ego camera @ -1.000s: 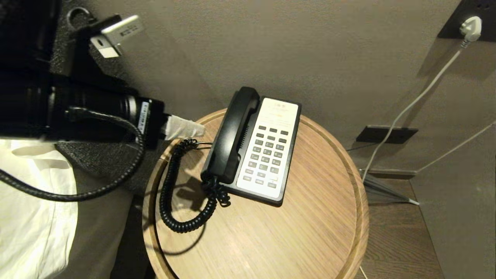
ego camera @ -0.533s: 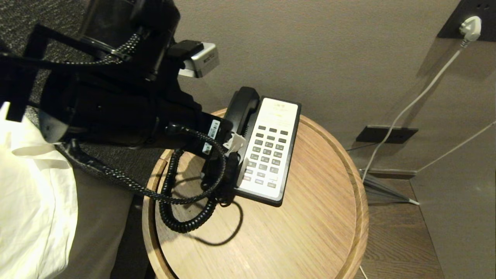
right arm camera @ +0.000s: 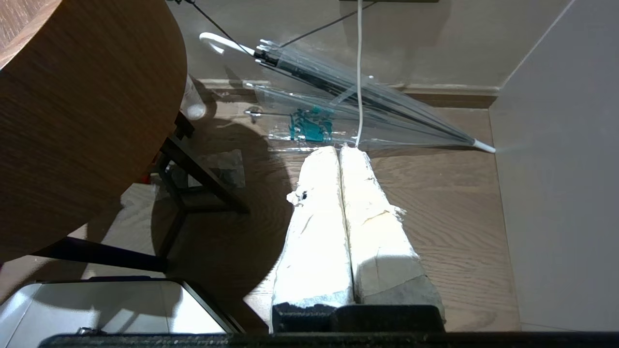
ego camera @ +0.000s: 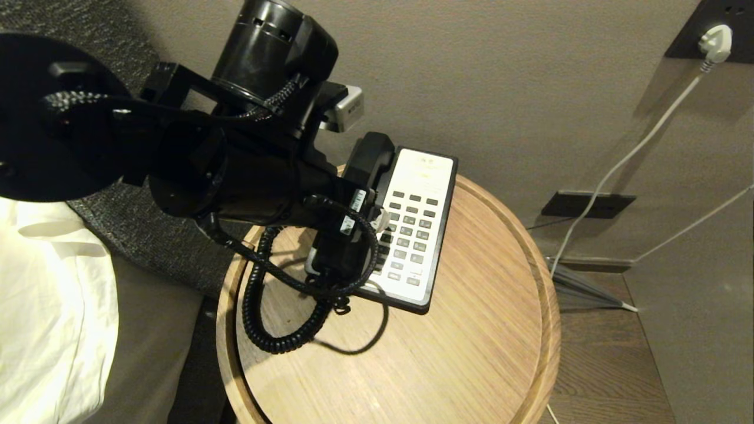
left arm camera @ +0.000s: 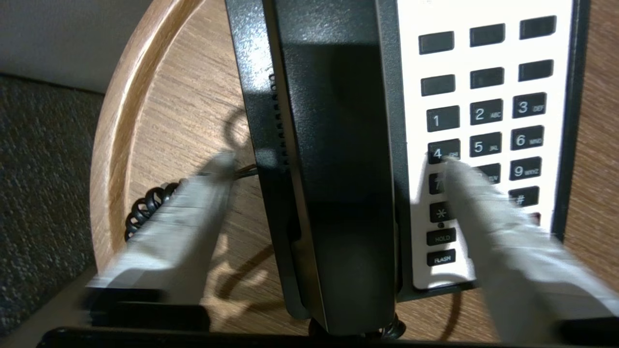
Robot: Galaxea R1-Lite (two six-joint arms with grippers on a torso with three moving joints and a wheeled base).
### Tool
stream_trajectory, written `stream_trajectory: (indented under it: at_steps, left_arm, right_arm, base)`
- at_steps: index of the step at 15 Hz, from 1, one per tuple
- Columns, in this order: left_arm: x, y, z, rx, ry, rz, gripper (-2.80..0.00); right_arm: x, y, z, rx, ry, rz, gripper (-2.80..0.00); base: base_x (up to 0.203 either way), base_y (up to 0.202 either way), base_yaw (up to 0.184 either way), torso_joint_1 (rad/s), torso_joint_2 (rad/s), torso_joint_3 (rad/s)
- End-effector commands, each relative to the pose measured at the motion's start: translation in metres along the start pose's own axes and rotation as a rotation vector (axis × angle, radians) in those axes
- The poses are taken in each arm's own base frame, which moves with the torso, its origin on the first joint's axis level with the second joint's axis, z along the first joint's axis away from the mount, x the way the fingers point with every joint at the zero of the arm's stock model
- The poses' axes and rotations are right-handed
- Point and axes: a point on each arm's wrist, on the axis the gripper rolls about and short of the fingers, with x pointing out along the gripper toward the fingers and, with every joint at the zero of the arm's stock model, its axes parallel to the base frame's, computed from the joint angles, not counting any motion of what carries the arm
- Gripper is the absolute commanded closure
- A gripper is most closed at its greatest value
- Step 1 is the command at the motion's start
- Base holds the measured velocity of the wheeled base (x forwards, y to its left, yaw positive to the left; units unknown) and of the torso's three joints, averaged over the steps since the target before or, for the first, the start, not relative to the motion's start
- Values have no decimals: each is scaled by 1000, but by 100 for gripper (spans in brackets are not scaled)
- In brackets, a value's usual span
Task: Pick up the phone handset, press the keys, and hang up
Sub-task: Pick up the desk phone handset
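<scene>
The phone handset (ego camera: 371,156) is glossy black and rests in its cradle on the left side of the black-and-white phone base (ego camera: 415,229). My left gripper (ego camera: 359,235) reaches down over its lower half and hides much of it in the head view. In the left wrist view the left gripper (left arm camera: 334,162) is open and straddles the handset (left arm camera: 338,145). One white fingertip (left arm camera: 220,164) hangs over the table beside the base, the other over the keys (left arm camera: 488,116) near the 4. The right gripper (right arm camera: 340,150) is shut and empty, low beside the table.
The phone stands on a round wooden table (ego camera: 459,353) with a raised rim. Its coiled cord (ego camera: 259,312) loops across the table's left side. A bed with white linen (ego camera: 47,330) is at the left. A clear umbrella (right arm camera: 348,96) and a white cable (ego camera: 648,141) are at the right.
My left arm has swung in from the left edge of the table and come down over the phone, so its fingers now straddle the handset. The phone has not moved.
</scene>
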Motion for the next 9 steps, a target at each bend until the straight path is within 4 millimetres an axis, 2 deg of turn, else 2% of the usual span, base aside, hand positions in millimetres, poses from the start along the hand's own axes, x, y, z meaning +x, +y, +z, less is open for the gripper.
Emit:
stream_trajectory:
  at_steps: [1,9]
  left_arm:
    - [2,0,0,-3,4,5,0]
    - [-4,3,0,-6,4,14,0]
  right_arm:
    - [0,0,0,0,0,1,0]
    - [0,0,0,0,0,0,0]
  base:
    - [0,0,0,0,0,0]
    - [0,0,0,0,0,0]
